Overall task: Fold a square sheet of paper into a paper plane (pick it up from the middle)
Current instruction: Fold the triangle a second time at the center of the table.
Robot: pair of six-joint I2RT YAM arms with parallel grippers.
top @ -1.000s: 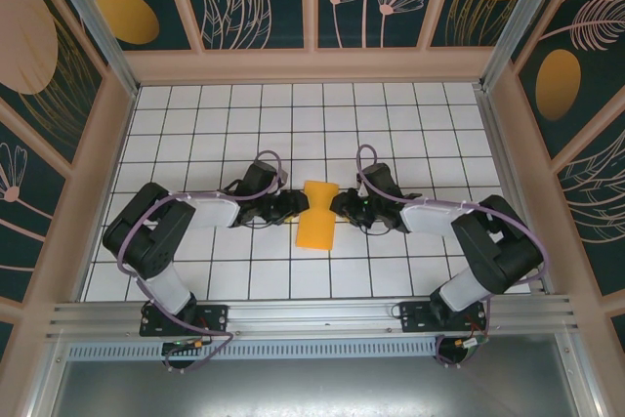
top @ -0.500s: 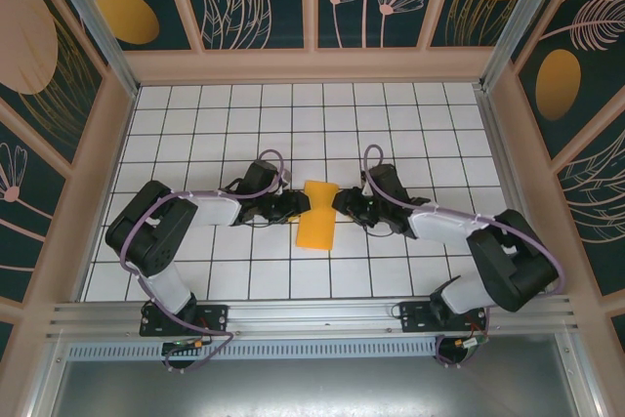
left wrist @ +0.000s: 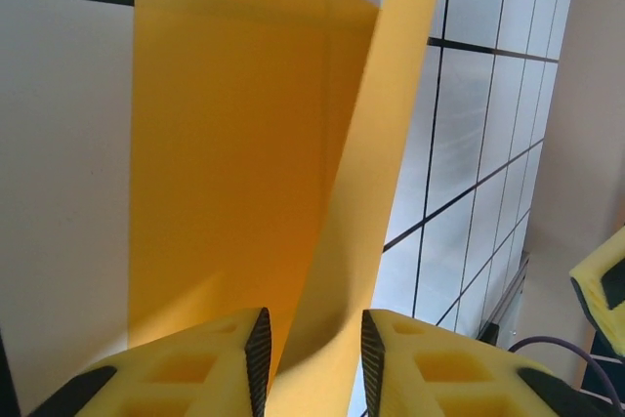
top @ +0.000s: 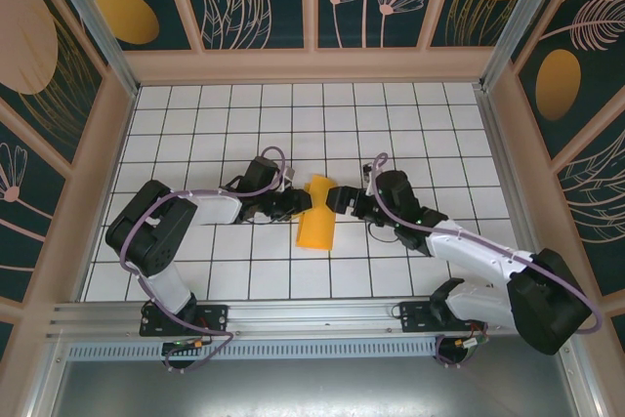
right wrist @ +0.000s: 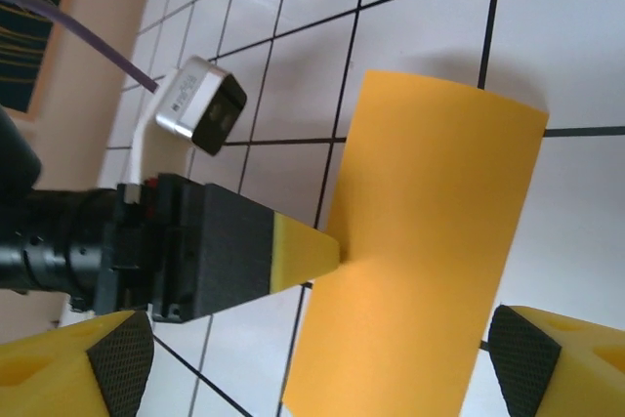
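From above, both arms reach inward over the white gridded tabletop (top: 195, 124), forearms low and nearly level. The left hand (top: 298, 201) and the right hand (top: 334, 198) face each other across the square sheet of paper (top: 315, 217). The sheet lies near the middle of the tabletop, between the two hands, and its lower half spreads flat. On the left wrist camera, the left hand (left wrist: 312, 339) has its yellow, honeycomb-moulded fingers (left wrist: 220, 363) drawn narrow around a raised fold of the sheet (left wrist: 244, 144). The thin, smooth orange-yellow paper stands up between the dark ribbed pads. On the right wrist camera, the right hand (right wrist: 322, 356) is spread wide, its two yellow tips well apart at the lower corners, and it holds nothing. The sheet (right wrist: 430, 241) lies between them with a gently curved top edge. The left hand's wedge-shaped tip (right wrist: 312, 249) meets the sheet's left edge.
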